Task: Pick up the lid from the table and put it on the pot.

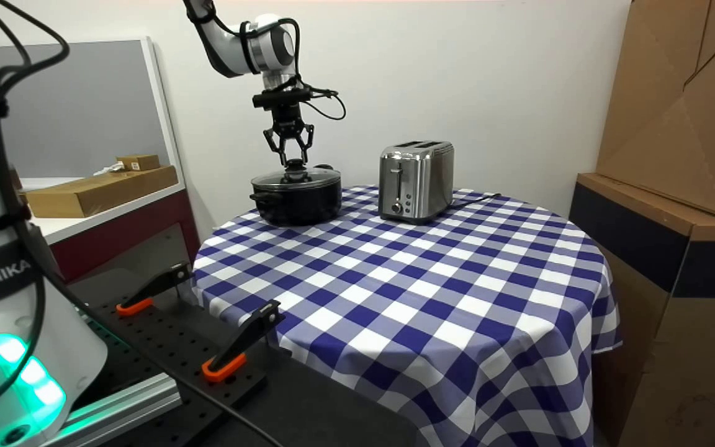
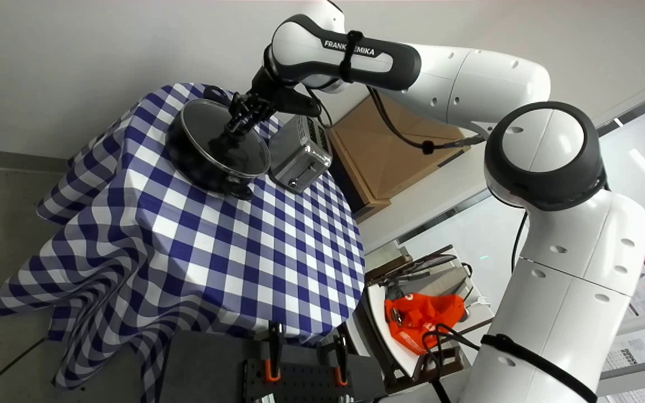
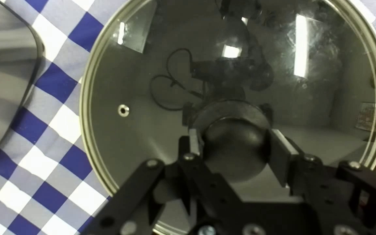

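The clear-glass lid (image 1: 321, 178) with a metal rim lies level on the black pot (image 1: 301, 208), over its opening. The lid also shows in an exterior view (image 2: 209, 119) and fills most of the wrist view (image 3: 142, 81). The pot (image 2: 187, 157) stands on the table; in the wrist view it is hidden under the lid. My gripper (image 1: 293, 158) points down over the lid's middle. In the wrist view my gripper (image 3: 235, 147) is partly closed, with its two pads against both sides of the dark round knob (image 3: 235, 160).
A shiny steel toaster (image 1: 416, 183) stands beside the pot; it also shows in an exterior view (image 2: 303, 159) and the wrist view (image 3: 5, 71). A blue checked cloth (image 1: 382, 292) covers the round table. Cardboard boxes (image 1: 674, 124) stand beyond the table. Clamps (image 1: 242, 338) sit near the robot base.
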